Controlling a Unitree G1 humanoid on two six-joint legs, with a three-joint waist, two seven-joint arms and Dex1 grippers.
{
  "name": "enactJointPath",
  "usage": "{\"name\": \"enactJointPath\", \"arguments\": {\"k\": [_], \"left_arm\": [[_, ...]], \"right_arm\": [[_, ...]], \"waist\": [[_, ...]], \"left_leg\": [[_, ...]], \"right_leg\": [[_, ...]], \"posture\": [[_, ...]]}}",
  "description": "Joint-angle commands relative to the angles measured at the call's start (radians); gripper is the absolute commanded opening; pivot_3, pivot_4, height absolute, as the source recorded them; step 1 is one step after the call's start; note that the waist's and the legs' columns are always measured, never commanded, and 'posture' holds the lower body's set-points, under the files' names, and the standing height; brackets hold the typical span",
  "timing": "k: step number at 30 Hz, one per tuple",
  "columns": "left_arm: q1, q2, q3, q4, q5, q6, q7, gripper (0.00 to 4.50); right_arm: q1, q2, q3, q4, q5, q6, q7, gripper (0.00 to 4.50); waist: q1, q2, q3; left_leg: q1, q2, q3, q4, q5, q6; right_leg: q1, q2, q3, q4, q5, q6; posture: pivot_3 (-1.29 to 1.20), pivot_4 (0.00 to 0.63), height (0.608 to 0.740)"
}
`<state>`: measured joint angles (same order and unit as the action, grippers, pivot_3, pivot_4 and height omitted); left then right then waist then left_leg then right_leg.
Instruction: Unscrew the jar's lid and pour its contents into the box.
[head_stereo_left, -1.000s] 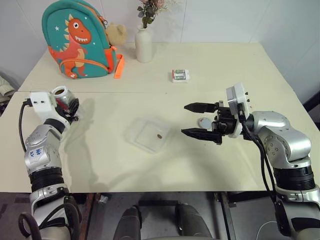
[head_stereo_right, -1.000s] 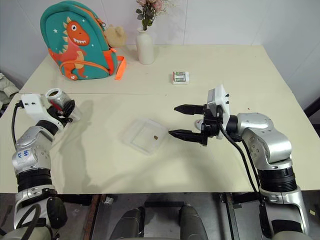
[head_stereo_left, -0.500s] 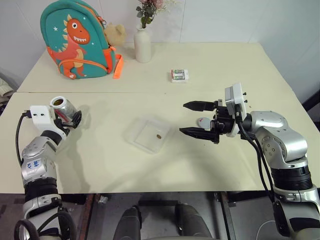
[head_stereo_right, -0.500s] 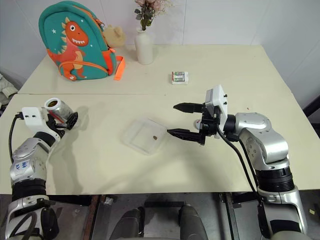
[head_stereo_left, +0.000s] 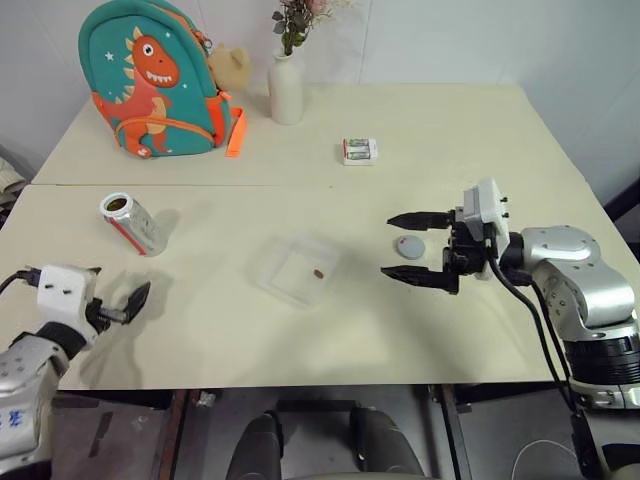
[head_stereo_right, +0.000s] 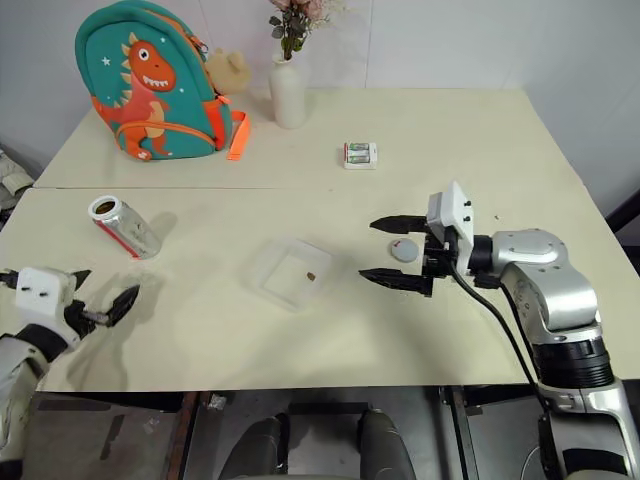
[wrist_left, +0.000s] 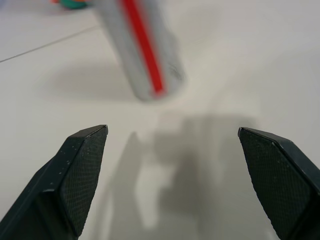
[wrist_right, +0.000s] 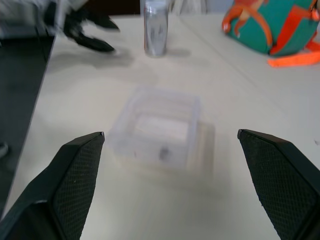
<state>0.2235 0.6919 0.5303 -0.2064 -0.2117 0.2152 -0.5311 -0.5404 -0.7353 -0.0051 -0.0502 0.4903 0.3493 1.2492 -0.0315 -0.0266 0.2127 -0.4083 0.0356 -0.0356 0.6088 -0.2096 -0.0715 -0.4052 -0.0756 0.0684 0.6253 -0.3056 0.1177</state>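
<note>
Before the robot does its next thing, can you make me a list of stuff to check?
1. Jar standing on the table, let go: ok.
2. Lid off the jar, lying on the table: ok.
3. Brown piece in the box: ok.
4. Left gripper open, clear of the jar: ok.
5. Right gripper open, holding nothing: ok.
6. Jar emptied out: cannot tell.
</note>
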Motion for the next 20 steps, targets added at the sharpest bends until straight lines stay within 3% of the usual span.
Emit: {"name": "enactJointPath", "arguments": {"k": [1,4,7,10,12,16,20], "left_arm": [[0.017,0.056,0.014,-0.126,-0.017,-0.111,-0.105,4.46],[-0.023,0.128,-0.039,-0.170,-0.102,-0.153,-0.269,4.46],[-0.168,0.169,-0.097,-0.140,-0.163,-0.093,-0.305,4.46],[-0.247,0.189,-0.141,-0.120,-0.200,-0.043,-0.347,4.46],[-0.256,0.185,-0.143,-0.121,-0.212,-0.018,-0.350,4.46],[-0.205,0.161,-0.124,-0.144,-0.213,0.003,-0.341,4.46],[-0.181,0.139,-0.101,-0.157,-0.215,0.015,-0.313,4.46]], "right_arm": [[-0.020,-0.026,-0.007,0.018,-0.008,-0.042,0.053,4.50],[-0.034,-0.043,0.016,0.066,-0.053,-0.085,0.092,4.50],[-0.057,-0.042,0.020,0.100,-0.064,-0.112,0.118,4.50],[-0.058,-0.049,0.016,0.097,-0.068,-0.131,0.133,4.50],[-0.051,-0.053,0.009,0.089,-0.068,-0.137,0.132,4.50],[-0.039,-0.047,-0.013,0.081,-0.063,-0.144,0.103,4.50],[-0.038,-0.044,-0.024,0.076,-0.057,-0.138,0.082,4.50]], "waist": [[0.003,0.000,0.000],[0.003,0.000,0.000],[0.000,0.001,0.000],[-0.005,0.001,0.000],[-0.012,0.001,0.000],[-0.023,0.001,0.000],[-0.024,0.000,0.000]], "left_leg": [[0.000,0.000,0.001,0.000,0.000,0.000],[0.000,0.000,0.004,0.000,0.000,0.000],[0.001,0.001,0.008,-0.001,-0.003,-0.003],[0.001,0.001,0.012,-0.002,0.000,0.005],[0.002,0.001,0.016,-0.004,-0.002,0.006],[0.002,0.001,0.017,-0.004,-0.007,0.008],[0.001,0.002,0.019,-0.004,-0.009,0.007]], "right_leg": [[0.000,0.000,0.001,-0.001,0.000,0.000],[0.003,-0.002,0.001,-0.006,0.001,-0.002],[0.006,-0.004,0.002,-0.013,0.004,-0.006],[0.007,-0.004,0.005,-0.016,0.005,-0.005],[0.007,-0.003,0.008,-0.016,0.007,-0.001],[0.002,-0.003,0.010,-0.009,0.010,0.022],[-0.005,-0.001,0.014,-0.001,0.005,0.023]], "posture": [[0.00,0.150,0.740],[0.00,0.150,0.740],[0.00,0.150,0.740],[0.00,0.150,0.740],[0.00,0.150,0.740],[0.00,0.150,0.740],[0.00,0.150,0.740]]}}
